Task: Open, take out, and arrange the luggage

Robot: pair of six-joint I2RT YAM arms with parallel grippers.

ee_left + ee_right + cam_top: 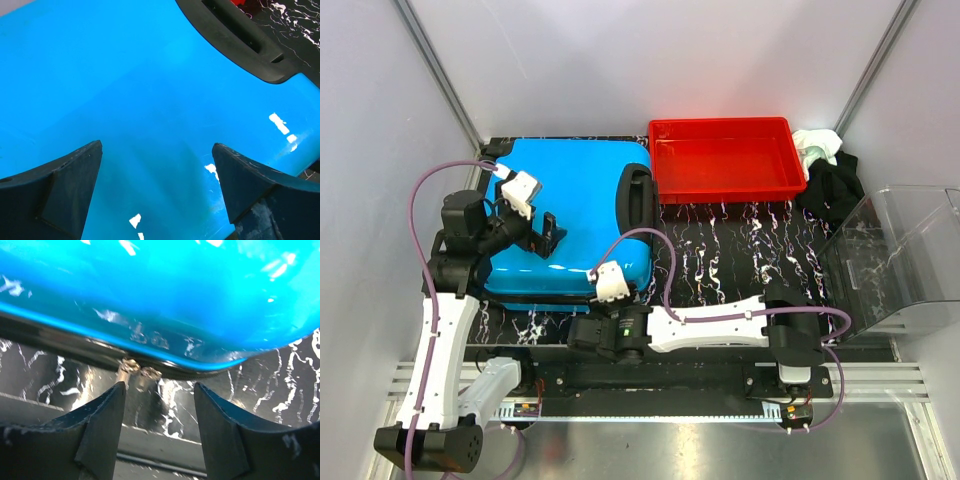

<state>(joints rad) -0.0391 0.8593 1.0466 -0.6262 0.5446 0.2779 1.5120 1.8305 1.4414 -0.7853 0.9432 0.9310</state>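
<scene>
Black marbled table (740, 250) between white walls; the blue hard-shell suitcase (580, 190) lies flat and closed; its zipped seam runs crosswise just ahead of the right gripper (160, 390), the nearer one, jaws apart and empty, zipper pulls (131, 365) slightly left of centre; the left gripper (156, 150) hovers spread wide just above the lid, holding nothing.

The luggage (570, 215) is bright glossy blue, and the handle (638, 195) on its 3 o'clock side is black. The tray (725, 160) toward 1 o'clock is solid red. The table (740, 250) is black, veined white like marble. At 3 o'clock the bin (905, 260) is clear. At 2 o'clock lie a white cloth (817, 143) and a black cloth (832, 185). Purple cables (671, 262) trail along white-and-black arms (710, 328).
</scene>
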